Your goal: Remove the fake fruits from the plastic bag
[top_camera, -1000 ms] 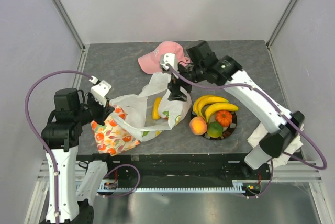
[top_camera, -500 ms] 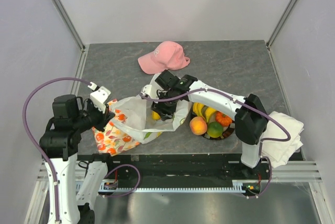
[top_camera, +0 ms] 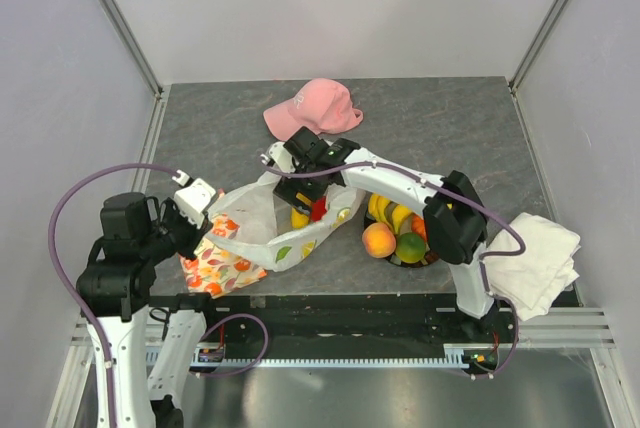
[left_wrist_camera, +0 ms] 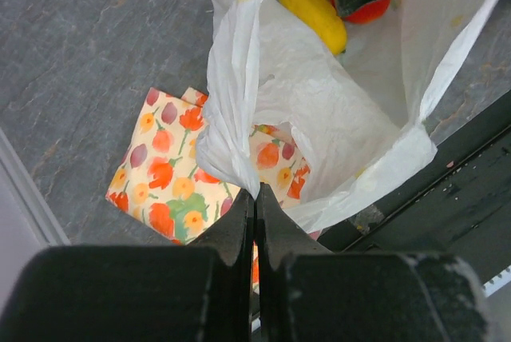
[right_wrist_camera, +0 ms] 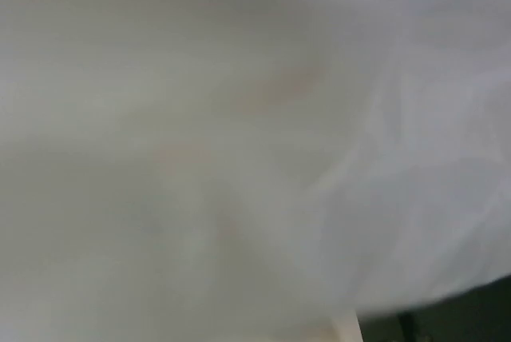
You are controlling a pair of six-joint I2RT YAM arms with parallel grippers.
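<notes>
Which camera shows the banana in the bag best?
Left wrist: the banana lies big and clear in the open bag. The top camera shows just a small yellow bit. Right wrist shows only white blur.

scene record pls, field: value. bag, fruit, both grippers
left gripper: shut on rim of plastic bag
right gripper: inside the bag, above the fruit; jaws unclear
in bag: yellow fruit, red fruit
on plate: bananas, peach, lime
right wrist view: blurred white only
other: pink cap, flowered cloth partly under bag, white cloth
</notes>
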